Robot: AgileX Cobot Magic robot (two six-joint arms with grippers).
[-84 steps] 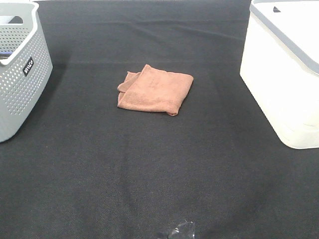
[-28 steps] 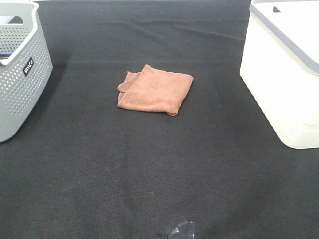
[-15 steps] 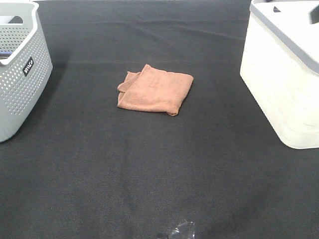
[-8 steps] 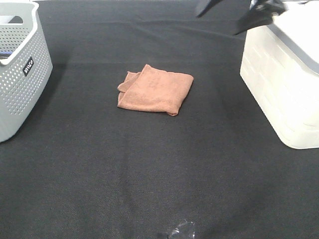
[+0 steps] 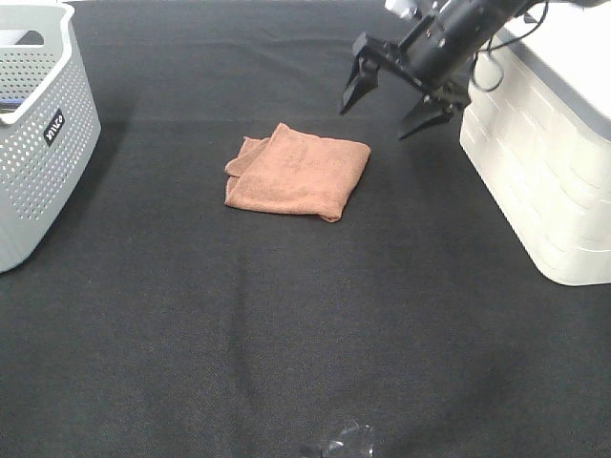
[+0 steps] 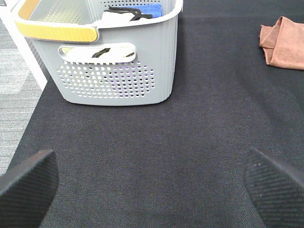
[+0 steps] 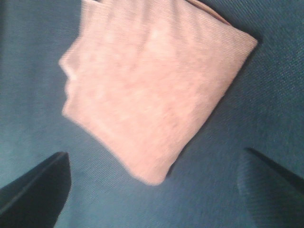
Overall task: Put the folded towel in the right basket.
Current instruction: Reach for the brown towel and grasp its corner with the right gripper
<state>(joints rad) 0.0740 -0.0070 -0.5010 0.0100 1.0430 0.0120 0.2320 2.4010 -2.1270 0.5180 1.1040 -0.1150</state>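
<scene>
Black cloth-covered worktop [image 5: 286,315], faintly creased. Lying/standing directly on it: folded towel [image 5: 297,173], orange-brown, approx. centre, flat; grey perforated basket [image 5: 38,153] at left edge; white basket [image 5: 544,191] at right edge; small shiny scrap [image 5: 346,441] at near edge. All well apart.

The towel [image 5: 298,173] is plain terracotta on a black woven tablecloth [image 5: 286,334]. At nine o'clock, the left basket [image 5: 38,162] is grey, dotted with holes, yellow-trimmed; at three o'clock, the right basket [image 5: 544,191] is white, grey-rimmed.
</scene>
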